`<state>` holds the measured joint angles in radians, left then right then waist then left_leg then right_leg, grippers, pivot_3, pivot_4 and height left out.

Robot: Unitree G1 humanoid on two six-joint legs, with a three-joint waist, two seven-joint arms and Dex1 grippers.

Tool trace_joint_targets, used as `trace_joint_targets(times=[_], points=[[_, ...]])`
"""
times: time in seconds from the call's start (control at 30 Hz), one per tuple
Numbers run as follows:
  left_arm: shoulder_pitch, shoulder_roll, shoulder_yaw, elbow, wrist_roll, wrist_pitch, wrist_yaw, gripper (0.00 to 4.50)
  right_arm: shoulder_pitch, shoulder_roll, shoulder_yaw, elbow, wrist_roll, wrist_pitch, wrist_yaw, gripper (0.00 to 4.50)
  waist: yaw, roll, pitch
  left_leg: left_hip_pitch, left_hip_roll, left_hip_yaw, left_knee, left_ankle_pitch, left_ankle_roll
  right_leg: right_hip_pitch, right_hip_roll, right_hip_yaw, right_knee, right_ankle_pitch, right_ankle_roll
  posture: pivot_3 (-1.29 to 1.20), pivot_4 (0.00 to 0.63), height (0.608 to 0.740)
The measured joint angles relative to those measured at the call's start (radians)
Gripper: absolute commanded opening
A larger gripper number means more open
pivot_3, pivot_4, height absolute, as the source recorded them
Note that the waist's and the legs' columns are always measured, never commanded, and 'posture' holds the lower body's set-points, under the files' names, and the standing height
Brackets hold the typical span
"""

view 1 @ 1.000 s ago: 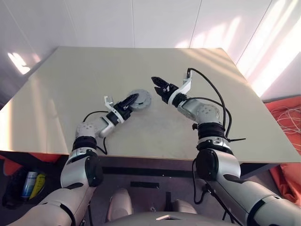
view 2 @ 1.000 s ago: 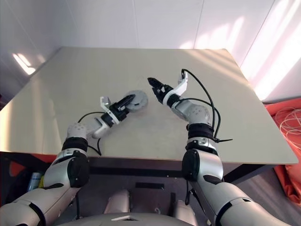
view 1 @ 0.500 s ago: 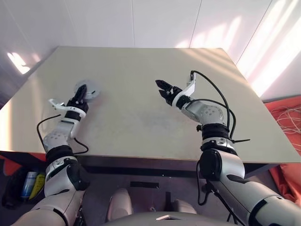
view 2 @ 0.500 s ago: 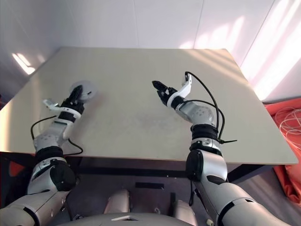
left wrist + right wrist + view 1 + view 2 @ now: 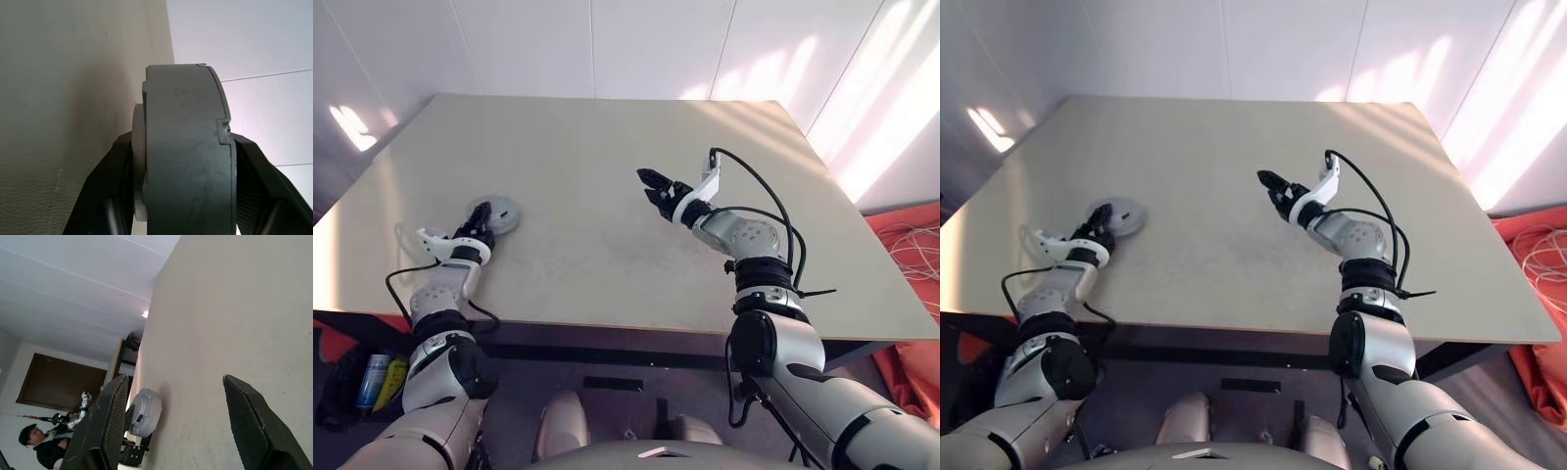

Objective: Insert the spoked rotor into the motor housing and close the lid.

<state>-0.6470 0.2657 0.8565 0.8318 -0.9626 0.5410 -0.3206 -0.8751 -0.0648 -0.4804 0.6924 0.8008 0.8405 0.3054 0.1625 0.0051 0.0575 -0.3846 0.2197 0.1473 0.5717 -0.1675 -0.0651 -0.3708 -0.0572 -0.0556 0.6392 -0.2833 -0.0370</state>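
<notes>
Left wrist view shows the left gripper (image 5: pixel 481 217) clamped on a thick grey round motor part (image 5: pixel 188 147) near the table (image 5: pixel 607 215)'s left edge; right gripper (image 5: pixel 651 186) empty, spread; lower gently, flat.

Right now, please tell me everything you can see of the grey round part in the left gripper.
The grey round part is a thick disc, matte like metal or plastic, with a small notch in its rim and a raised boss on one face. The left gripper grips it by its two faces, one black finger on each. It is near the left edge of the table.
</notes>
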Motion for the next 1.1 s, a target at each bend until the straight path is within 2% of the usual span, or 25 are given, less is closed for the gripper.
trace_joint_targets(times=[0.03, 0.13, 0.27, 0.3, 0.57, 0.67, 0.8, 0.93, 1.1], points=[[-0.008, 0.000, -0.003, 0.010, 0.002, 0.000, 0.000, 2.21, 0.000, 0.000, 0.000, 0.000, 0.000, 0.000, 0.000, 3.47, 0.000, 0.000, 0.000, 0.000, 0.000, 0.000, 0.000, 0.000, 0.000, 0.000, 0.000, 0.000, 0.000, 0.000, 0.000, 0.00, 0.000, 0.740], [-0.014, 0.003, -0.014, 0.023, 0.003, 0.000, -0.005, 3.03, 0.000, 0.000, 0.000, 0.000, 0.000, -0.001, 0.000, 3.51, -0.001, 0.000, 0.000, 0.000, 0.000, 0.000, 0.000, 0.000, 0.000, 0.000, 0.000, 0.000, 0.000, 0.000, 0.000, 0.00, 0.000, 0.740], [-0.021, 0.007, -0.017, 0.026, 0.004, -0.018, -0.021, 4.34, 0.000, 0.000, 0.000, 0.000, -0.003, -0.003, 0.000, 3.51, -0.002, 0.000, 0.000, 0.000, 0.000, 0.000, 0.000, 0.000, 0.000, 0.000, 0.000, 0.000, 0.000, 0.000, 0.000, 0.00, 0.000, 0.740], [-0.023, 0.008, -0.017, 0.027, 0.004, -0.023, -0.021, 4.47, 0.000, 0.000, 0.000, 0.000, -0.006, -0.004, 0.000, 3.51, -0.003, 0.000, 0.000, 0.000, 0.000, 0.000, 0.000, 0.000, 0.000, 0.000, 0.000, 0.000, 0.000, 0.000, 0.000, 0.00, 0.000, 0.740], [-0.054, 0.019, 0.001, 0.075, 0.006, -0.101, 0.033, 4.47, 0.000, 0.001, 0.000, 0.000, -0.012, -0.005, 0.000, 3.51, -0.009, 0.000, 0.000, 0.004, 0.000, 0.000, 0.000, 0.000, -0.001, 0.002, 0.000, 0.000, 0.001, 0.000, 0.000, 0.00, 0.000, 0.740], [-0.082, 0.025, 0.000, 0.119, 0.039, -0.208, 0.085, 4.47, 0.000, 0.002, 0.000, 0.007, -0.013, -0.005, 0.000, 3.51, -0.017, 0.000, 0.000, 0.010, 0.001, 0.001, -0.002, 0.002, -0.003, 0.004, 0.001, 0.002, 0.002, 0.000, 0.000, 0.00, 0.000, 0.740], [-0.104, 0.081, -0.023, 0.190, 0.124, -0.404, 0.185, 4.47, 0.000, 0.003, 0.001, 0.017, -0.015, -0.005, 0.000, 3.51, -0.048, 0.000, 0.000, 0.018, 0.002, 0.002, -0.008, 0.005, -0.008, 0.006, 0.002, 0.007, 0.001, 0.000, -0.001, 0.00, 0.000, 0.740], [-0.104, 0.145, -0.041, 0.244, 0.199, -0.527, 0.261, 4.47, 0.000, -0.006, 0.001, 0.025, -0.017, -0.006, 0.003, 3.51, -0.066, 0.000, 0.000, 0.016, 0.003, 0.002, -0.009, 0.005, -0.008, 0.004, 0.005, 0.007, 0.001, 0.000, -0.002, 0.00, 0.000, 0.740], [-0.103, 0.193, -0.077, 0.282, 0.275, -0.608, 0.310, 4.47, 0.000, -0.005, 0.009, 0.032, -0.027, -0.011, 0.010, 3.51, -0.045, 0.000, 0.000, 0.009, 0.002, 0.001, -0.008, 0.004, -0.006, 0.002, 0.004, 0.004, 0.000, 0.000, -0.002, 0.00, 0.000, 0.740]])
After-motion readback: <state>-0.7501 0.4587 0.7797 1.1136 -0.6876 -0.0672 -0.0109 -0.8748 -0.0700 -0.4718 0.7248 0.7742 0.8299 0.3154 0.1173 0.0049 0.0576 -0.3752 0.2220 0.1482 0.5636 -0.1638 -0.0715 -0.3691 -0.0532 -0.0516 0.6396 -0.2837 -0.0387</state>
